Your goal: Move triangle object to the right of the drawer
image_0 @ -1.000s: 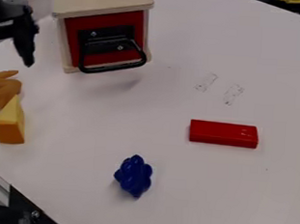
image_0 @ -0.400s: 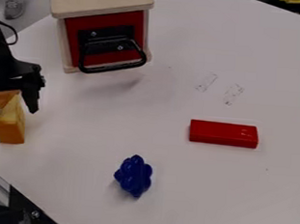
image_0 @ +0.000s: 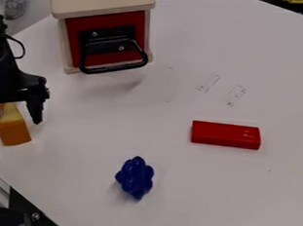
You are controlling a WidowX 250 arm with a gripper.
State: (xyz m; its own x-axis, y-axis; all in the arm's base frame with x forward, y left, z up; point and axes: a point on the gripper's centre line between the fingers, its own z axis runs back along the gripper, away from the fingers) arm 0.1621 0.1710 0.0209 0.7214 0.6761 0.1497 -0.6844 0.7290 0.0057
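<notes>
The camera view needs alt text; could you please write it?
Black gripper, fingers apart, at a yellow-orange wedge on the left of a white table. Behind stands a wooden box with red drawer; a blue knobbly object and red block lie rightward.

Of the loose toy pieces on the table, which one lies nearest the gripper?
The orange-and-yellow wedge: it sits right by the gripper, while the red block and blue piece lie well away.

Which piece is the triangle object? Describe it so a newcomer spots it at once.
From the wooden box with the red front, go down and left to the black gripper. At its open fingers sits a yellow-and-orange wedge, flat-sided, unlike the knobbly blue piece and the oblong red block.
</notes>
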